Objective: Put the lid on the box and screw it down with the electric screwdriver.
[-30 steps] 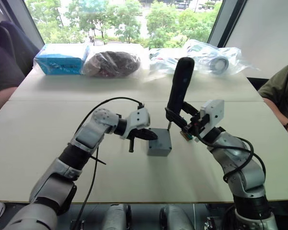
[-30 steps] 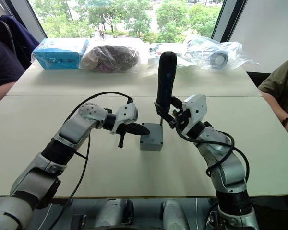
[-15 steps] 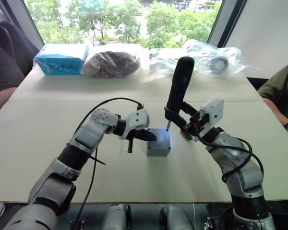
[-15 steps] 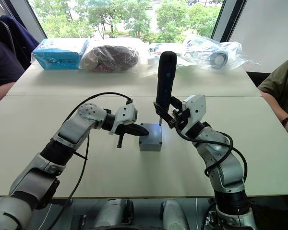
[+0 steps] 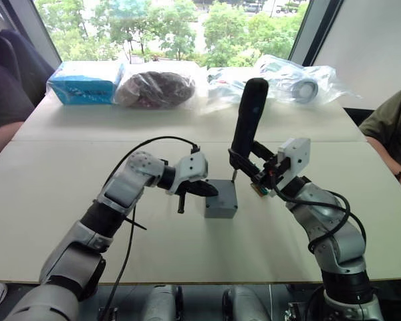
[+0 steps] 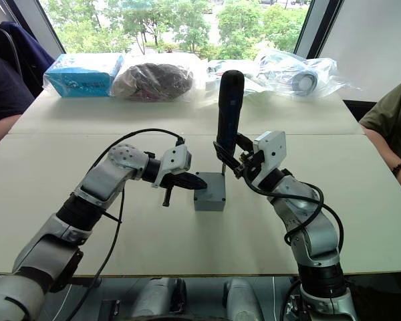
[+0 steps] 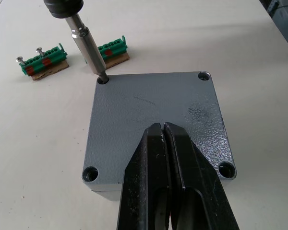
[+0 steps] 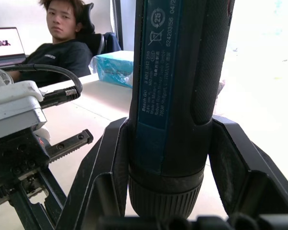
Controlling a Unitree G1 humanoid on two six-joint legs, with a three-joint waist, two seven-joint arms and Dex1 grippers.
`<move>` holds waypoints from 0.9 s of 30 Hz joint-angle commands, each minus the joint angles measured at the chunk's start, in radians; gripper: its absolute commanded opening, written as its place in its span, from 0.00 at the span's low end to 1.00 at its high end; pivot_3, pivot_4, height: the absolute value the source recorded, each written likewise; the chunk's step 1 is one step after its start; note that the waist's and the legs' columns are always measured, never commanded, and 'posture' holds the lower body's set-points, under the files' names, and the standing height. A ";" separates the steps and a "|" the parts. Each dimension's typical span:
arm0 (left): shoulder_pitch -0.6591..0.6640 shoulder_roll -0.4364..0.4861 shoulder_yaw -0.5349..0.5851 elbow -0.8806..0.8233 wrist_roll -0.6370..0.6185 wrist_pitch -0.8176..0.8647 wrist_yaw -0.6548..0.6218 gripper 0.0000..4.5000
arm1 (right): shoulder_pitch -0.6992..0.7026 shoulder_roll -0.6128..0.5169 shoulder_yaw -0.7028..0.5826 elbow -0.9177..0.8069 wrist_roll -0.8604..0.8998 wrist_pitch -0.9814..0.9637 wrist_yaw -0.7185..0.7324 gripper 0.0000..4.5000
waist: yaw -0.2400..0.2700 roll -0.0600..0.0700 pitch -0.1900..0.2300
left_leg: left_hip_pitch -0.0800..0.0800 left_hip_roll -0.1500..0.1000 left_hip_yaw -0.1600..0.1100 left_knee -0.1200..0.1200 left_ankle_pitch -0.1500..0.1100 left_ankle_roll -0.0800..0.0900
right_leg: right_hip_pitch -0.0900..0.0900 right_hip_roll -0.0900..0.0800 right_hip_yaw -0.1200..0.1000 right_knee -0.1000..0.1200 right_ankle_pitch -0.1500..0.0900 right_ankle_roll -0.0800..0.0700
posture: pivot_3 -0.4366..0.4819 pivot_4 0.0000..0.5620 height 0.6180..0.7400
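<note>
We see the lid (image 7: pixel 153 120) already seated flush on the box (image 5: pixel 220 207), which stands on the table (image 5: pixel 67 200) near its middle, between our 2 arms. The lid has 4 corner holes; 3 look empty, and the electric screwdriver (image 5: pixel 247 127) has its thin bit (image 7: pixel 89 50) planted in the 4th, the corner of the lid nearest the green terminal blocks (image 7: pixel 41 60).

We judge the step in hand to be driving that corner screw. To do it well we keep the tool close to upright over the hole, press straight down along the bit so it does not skip across the lid, and hold the lid from turning or sliding while the bit spins. The tool leans a little away from the lid in the head views, so we would square it up first.

The right gripper (image 8: pixel 173 163) is clamped around the screwdriver's lower barrel, just beyond the lid's far right edge, so the lid lies directly under the tool tip. The left gripper (image 7: pixel 164 139) has its fingers pressed together, and their tips rest on the lid's top just short of its centre, coming in from the edge opposite the bit. It appears to pin the lid down.
</note>
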 commanded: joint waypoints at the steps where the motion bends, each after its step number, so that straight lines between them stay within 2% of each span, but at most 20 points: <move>1: 0.015 0.024 -0.011 0.008 0.025 0.001 -0.008 0.00 | -0.104 -0.023 -0.091 -0.045 0.148 0.124 -0.024 0.41 | 0.000 0.001 0.001 | 0.000 0.000 0.000 0.000 0.000 0.000 | 0.000 0.000 0.000 0.000 0.000 0.000 | 0.48 0.27 1.00; 6: 0.037 0.069 0.022 -0.047 0.004 0.011 -0.023 0.00 | -0.319 -0.122 -0.261 -0.051 0.396 0.320 -0.091 0.41 | -0.003 0.004 0.003 | -0.009 0.000 0.000 0.000 0.000 0.000 | -0.009 -0.003 0.000 0.001 0.001 0.002 | 0.48 0.27 1.00; 9: 0.028 0.081 0.103 -0.119 -0.094 0.107 -0.025 0.00 | -0.450 -0.271 -0.365 0.073 0.544 0.540 -0.154 0.41 | -0.005 0.008 0.005 | -0.015 0.000 0.000 0.001 0.001 -0.001 | -0.016 -0.005 0.000 0.003 0.002 0.002 | 0.48 0.27 1.00; 11: 0.013 0.092 0.144 -0.168 -0.160 0.187 -0.031 0.00 | -0.482 -0.391 -0.372 0.160 0.593 0.713 -0.145 0.41 | 0.001 0.007 0.006 | -0.016 0.000 0.000 0.000 0.001 -0.001 | -0.016 -0.005 -0.002 0.002 0.001 0.002 | 0.48 0.27 1.00; 15: -0.008 0.125 0.191 -0.264 -0.254 0.279 -0.055 0.00 | -0.426 -0.593 -0.298 0.293 0.552 0.935 -0.090 0.41 | 0.000 0.005 0.007 | -0.017 -0.003 -0.001 0.000 0.000 0.001 | -0.015 -0.009 -0.003 -0.001 0.001 0.000 | 0.48 0.27 1.00; 18: -0.001 0.154 0.173 -0.309 -0.249 0.277 -0.059 0.00 | -0.391 -0.630 -0.275 0.403 0.529 1.080 -0.092 0.41 | -0.004 0.006 0.007 | -0.018 -0.005 0.001 0.000 -0.001 0.002 | -0.015 -0.011 -0.001 -0.001 0.001 0.000 | 0.48 0.27 1.00; 21: 0.016 0.161 0.158 -0.332 -0.246 0.274 -0.053 0.00 | -0.341 -0.667 -0.209 0.437 0.469 1.079 -0.050 0.41 | -0.005 0.011 0.010 | -0.019 -0.005 0.002 0.000 -0.001 0.002 | -0.017 -0.010 -0.001 -0.001 0.001 0.001 | 0.48 0.27 1.00; 27: 0.060 0.127 0.162 -0.357 -0.273 0.312 0.007 0.00 | -0.393 -0.674 -0.113 0.581 0.399 1.134 0.024 0.41 | -0.008 0.011 0.011 | -0.019 -0.004 0.002 0.000 -0.001 0.002 | -0.019 -0.004 0.000 0.000 0.001 0.002 | 0.48 0.27 1.00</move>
